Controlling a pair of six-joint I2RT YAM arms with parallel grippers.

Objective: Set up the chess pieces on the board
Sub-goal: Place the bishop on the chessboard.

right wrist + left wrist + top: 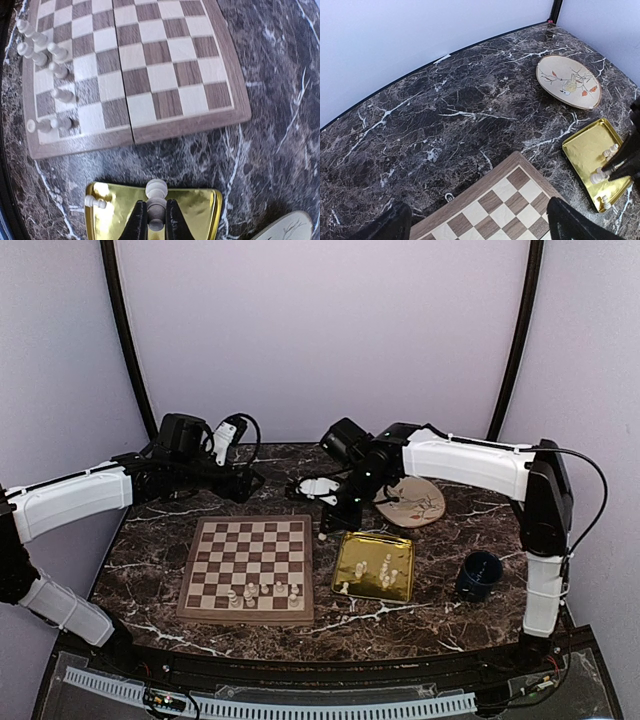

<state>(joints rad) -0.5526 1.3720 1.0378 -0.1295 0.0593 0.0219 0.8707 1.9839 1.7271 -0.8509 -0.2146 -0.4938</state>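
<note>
The wooden board [250, 552] lies left of centre, with several cream chess pieces [264, 592] standing along its near rows. More pieces [384, 568] lie in the gold tray [352, 552]. My right gripper [329, 529] hangs between board and tray, shut on a white chess piece [322, 536]. In the right wrist view the held piece [156, 188] is pinched between the fingers [136, 224] above the tray's edge [200, 202], and another piece [95, 201] lies in the tray. My left gripper [481, 221] hovers open over the board's far corner [496, 204], holding nothing.
A painted oval plate [412, 502] lies at the back right. A dark blue cup [479, 575] stands right of the tray. The dark marble table [150, 540] ends at curved lilac walls. A small metal clasp [449, 197] sits on the board's far edge.
</note>
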